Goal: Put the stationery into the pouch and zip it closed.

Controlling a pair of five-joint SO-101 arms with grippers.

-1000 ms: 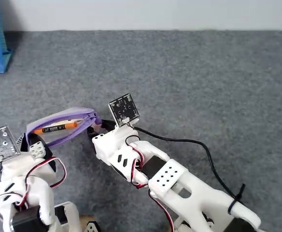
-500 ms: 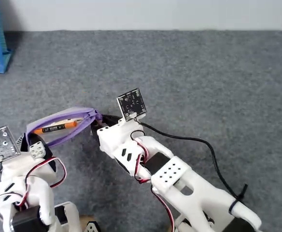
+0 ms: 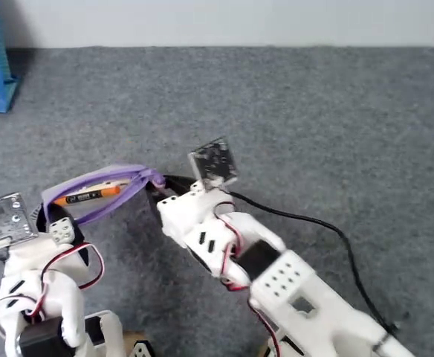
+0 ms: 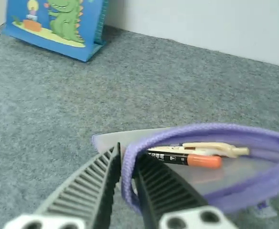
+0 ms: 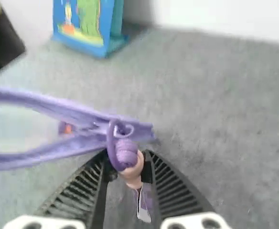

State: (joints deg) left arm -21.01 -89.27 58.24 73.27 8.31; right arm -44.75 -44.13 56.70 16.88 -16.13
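Sideways we've drawn our right gripper point(image 5: 126, 168), clamped on the zipper pull point(image 5: 125, 157); our left gripper point(image 4: 126, 164) pinches the purple pouch point(image 4: 216, 129), orange-tipped pen point(image 4: 204, 161) just beyond, print unreadable.

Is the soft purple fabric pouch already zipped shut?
No, the soft purple fabric pouch gapes open along its top, with an orange-tipped pen and a cream pen showing inside.

White right arm point(image 3: 299, 290) — red wires point(image 3: 224, 250), black cable point(image 3: 306, 218).
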